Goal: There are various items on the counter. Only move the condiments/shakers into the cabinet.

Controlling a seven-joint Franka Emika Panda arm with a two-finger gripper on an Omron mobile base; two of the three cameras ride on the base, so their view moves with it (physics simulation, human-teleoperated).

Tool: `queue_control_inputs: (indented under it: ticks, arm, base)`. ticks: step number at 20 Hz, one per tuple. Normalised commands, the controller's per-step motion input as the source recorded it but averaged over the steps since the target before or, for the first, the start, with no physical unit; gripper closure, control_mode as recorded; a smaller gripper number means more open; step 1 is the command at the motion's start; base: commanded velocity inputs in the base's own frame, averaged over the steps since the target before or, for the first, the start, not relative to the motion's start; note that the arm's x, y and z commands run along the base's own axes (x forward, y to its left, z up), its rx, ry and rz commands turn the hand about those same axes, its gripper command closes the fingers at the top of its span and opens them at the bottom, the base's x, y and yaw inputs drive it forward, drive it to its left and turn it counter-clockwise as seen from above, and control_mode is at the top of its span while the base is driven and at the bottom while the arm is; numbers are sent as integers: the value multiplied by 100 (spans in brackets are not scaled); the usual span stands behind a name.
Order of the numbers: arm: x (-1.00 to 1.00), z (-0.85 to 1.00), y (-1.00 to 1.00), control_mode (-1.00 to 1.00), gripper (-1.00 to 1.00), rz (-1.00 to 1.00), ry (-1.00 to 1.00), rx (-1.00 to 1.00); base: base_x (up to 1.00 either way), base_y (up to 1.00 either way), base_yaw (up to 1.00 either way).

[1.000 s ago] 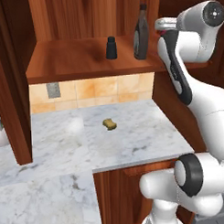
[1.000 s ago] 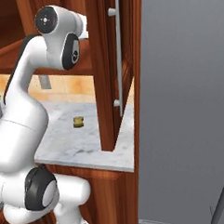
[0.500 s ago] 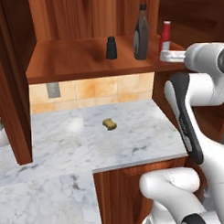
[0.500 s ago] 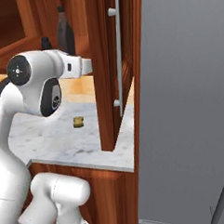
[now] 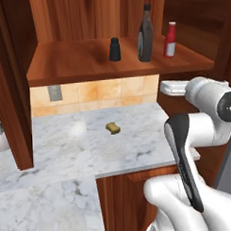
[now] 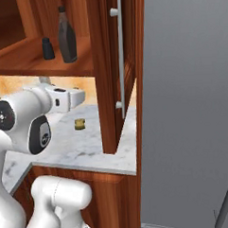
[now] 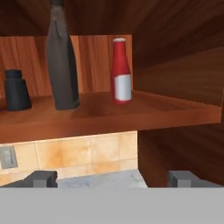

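The red bottle [image 7: 121, 71], brown bottle [image 7: 61, 61] and black shaker [image 7: 16, 90] all stand upright on the cabinet [image 5: 87, 66] shelf, apart from one another. All three look rigid, smooth and light, the tall brown one likely tippy, so each would best be pinched around its mid-body. The gripper [image 7: 111, 178] hangs empty, jaws spread wide, below the shelf edge, and only the sponge [image 5: 113, 128] and a potted plant stand on the counter [image 5: 66, 147], as they should.
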Motion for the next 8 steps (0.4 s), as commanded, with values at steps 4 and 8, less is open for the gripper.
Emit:
queue_control_inputs:
  ticks: [4, 8]
  arm:
    - [-100, -2, 51, -100, -100, 14, -9, -8]
    - [-100, -13, 46, -100, -100, 21, -16, -6]
  base:
    - [0, 0, 0]
    - [0, 0, 0]
